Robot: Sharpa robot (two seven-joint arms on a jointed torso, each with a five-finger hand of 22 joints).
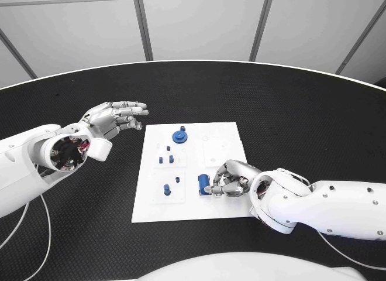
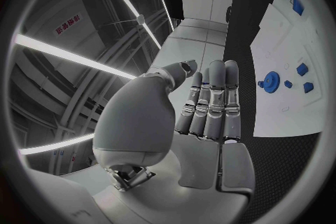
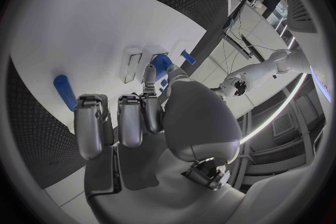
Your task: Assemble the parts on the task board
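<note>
The white task board (image 1: 189,202) lies mid-table. On it are a blue gear (image 1: 181,136), several small blue pieces (image 1: 166,158) and a blue peg (image 1: 167,189). A blue block (image 1: 203,183) stands near the board's right middle. My right hand (image 1: 229,178) is curled over the board, its thumb and a finger pinching that blue block (image 3: 161,63). A blue cylinder (image 3: 63,91) lies beside that hand. My left hand (image 1: 117,117) hovers over the table left of the board's far corner, fingers straight and holding nothing. The left hand (image 2: 210,106) faces the board (image 2: 294,117) and the gear (image 2: 271,79).
Black textured table (image 1: 311,117) surrounds the board, with its curved white edge (image 1: 193,61) at the back. Cables trail off near the left arm (image 1: 33,234).
</note>
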